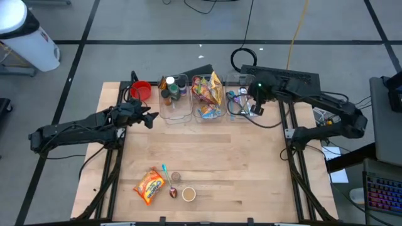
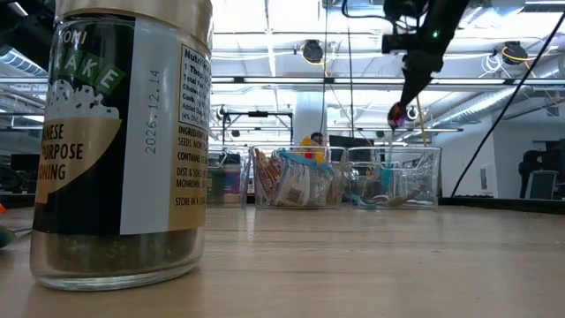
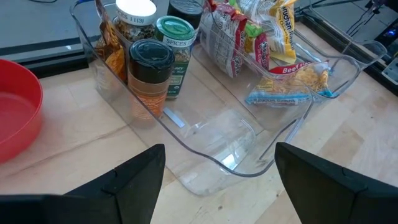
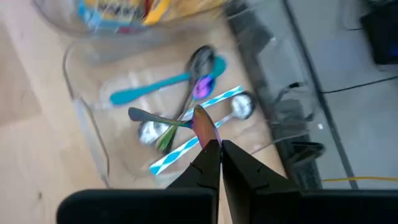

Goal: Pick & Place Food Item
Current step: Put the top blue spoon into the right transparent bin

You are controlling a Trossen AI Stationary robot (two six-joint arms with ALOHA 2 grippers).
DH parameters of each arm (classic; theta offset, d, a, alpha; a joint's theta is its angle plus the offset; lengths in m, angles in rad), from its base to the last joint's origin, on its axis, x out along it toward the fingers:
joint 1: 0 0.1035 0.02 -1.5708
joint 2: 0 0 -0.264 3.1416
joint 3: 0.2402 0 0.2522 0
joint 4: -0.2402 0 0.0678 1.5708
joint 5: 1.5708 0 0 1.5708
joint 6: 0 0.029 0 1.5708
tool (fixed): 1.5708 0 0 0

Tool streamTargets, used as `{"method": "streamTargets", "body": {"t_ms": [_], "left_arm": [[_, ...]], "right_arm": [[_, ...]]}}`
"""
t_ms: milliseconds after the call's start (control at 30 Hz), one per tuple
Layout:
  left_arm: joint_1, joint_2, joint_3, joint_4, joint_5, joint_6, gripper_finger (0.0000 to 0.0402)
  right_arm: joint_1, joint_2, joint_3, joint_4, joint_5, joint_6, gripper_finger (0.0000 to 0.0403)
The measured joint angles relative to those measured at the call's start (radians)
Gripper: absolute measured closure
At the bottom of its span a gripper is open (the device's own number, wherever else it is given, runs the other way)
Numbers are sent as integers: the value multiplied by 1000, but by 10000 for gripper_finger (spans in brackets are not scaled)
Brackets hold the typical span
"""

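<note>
Wooden table [image 1: 213, 157] with three clear bins along its far edge; right gripper [image 4: 214, 149] hangs above the rightmost bin [image 4: 87, 124], pinched shut on an iridescent purple spoon [image 4: 204, 121]; left gripper [image 3: 217, 180] gapes empty near the spice bin [image 3: 205, 143]; broad bare boards mid-table.

A pale wooden table [image 1: 207, 150] stands on a grey floor [image 1: 157, 25] crossed by dark lines, with a keyboard [image 1: 382, 191] off to the right, while beyond the far edge lies an open room under bright ceiling strip lights [image 2: 291, 40].
</note>
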Motion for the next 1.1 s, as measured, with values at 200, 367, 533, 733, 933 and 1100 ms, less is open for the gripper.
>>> {"method": "streamTargets", "body": {"t_ms": [200, 367, 533, 733, 933, 1100], "left_arm": [[0, 0, 0, 0, 0, 0, 91], [0, 0, 0, 0, 0, 0, 91], [0, 0, 0, 0, 0, 0, 91], [0, 0, 0, 0, 0, 0, 91], [0, 0, 0, 0, 0, 0, 91], [0, 0, 0, 0, 0, 0, 91]], "right_arm": [[-28, 66, 0, 12, -60, -99, 403], [-42, 112, 0, 49, -148, -148, 403], [-42, 148, 2, 65, -148, -175, 403], [-47, 175, 2, 120, -143, -175, 402], [-46, 176, 0, 200, -145, -174, 368], [-46, 176, 0, 215, -65, -188, 296]]}}
